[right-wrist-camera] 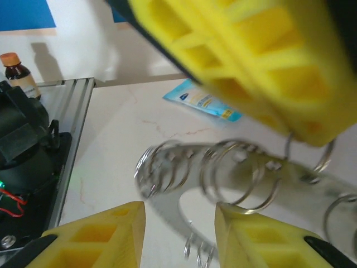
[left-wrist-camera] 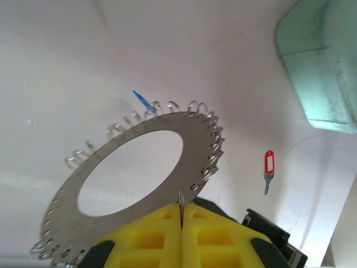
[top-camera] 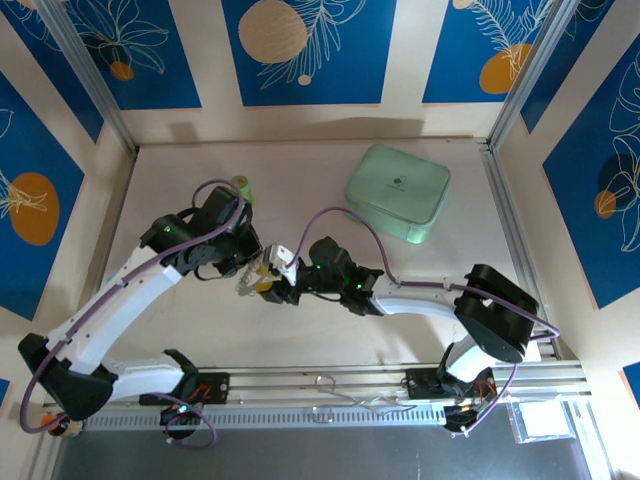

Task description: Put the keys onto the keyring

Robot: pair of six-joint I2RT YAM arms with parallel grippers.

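On the left side of the table (left-wrist-camera: 67, 56), the left gripper (left-wrist-camera: 182, 223) has its yellow fingers (left-wrist-camera: 145, 240) pressed together on the near edge of the ring (left-wrist-camera: 198, 145). It holds the ring up off the surface at a tilt. The ring is a flat metal band with a big hole, fringed with little wire loops. Just past its far edge a blue key (left-wrist-camera: 143, 100) shows, mostly its tag; I cannot tell whether it touches the ring. Further right the red key (left-wrist-camera: 268, 170) lies flat on the table, well apart from the ring. Beyond it, at the right, sits a mint case (left-wrist-camera: 323, 67).

The right gripper (right-wrist-camera: 178, 223) meets the left one at mid-table. Its fingers (right-wrist-camera: 95, 234) are partly open, one on each side under the ring's loops. I cannot tell whether the right-hand finger touches a loop. Behind them a blue packet (right-wrist-camera: 203, 100) lies on the table, and a brown bottle (right-wrist-camera: 14, 70) stands off at the far edge.
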